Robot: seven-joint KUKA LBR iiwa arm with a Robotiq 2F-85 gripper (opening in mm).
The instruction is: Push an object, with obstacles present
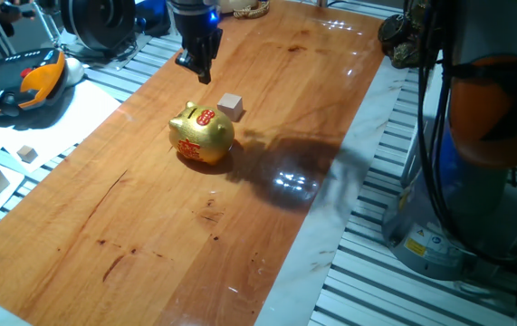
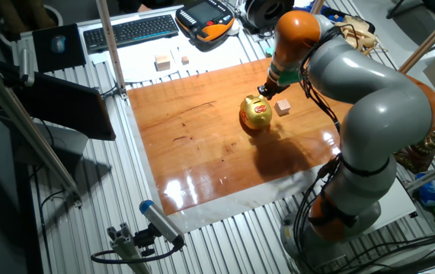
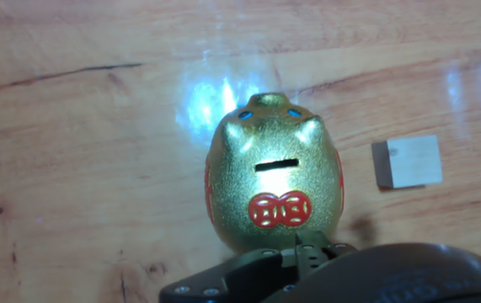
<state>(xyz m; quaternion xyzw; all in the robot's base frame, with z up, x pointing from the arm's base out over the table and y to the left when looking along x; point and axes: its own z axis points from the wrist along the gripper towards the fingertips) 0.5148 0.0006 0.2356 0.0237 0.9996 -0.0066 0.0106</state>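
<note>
Hanging over the table, my gripper looks closed, just behind the piggy bank and cube.

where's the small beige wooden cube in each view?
One fixed view: small pale beige wooden cube, upper centre, just right of the shiny golden piggy bank.
Other fixed view: cube, right of centre, beside the pig.
Hand view: cube, right, apart from the pig.
Shared landmark: the piggy bank.
</note>
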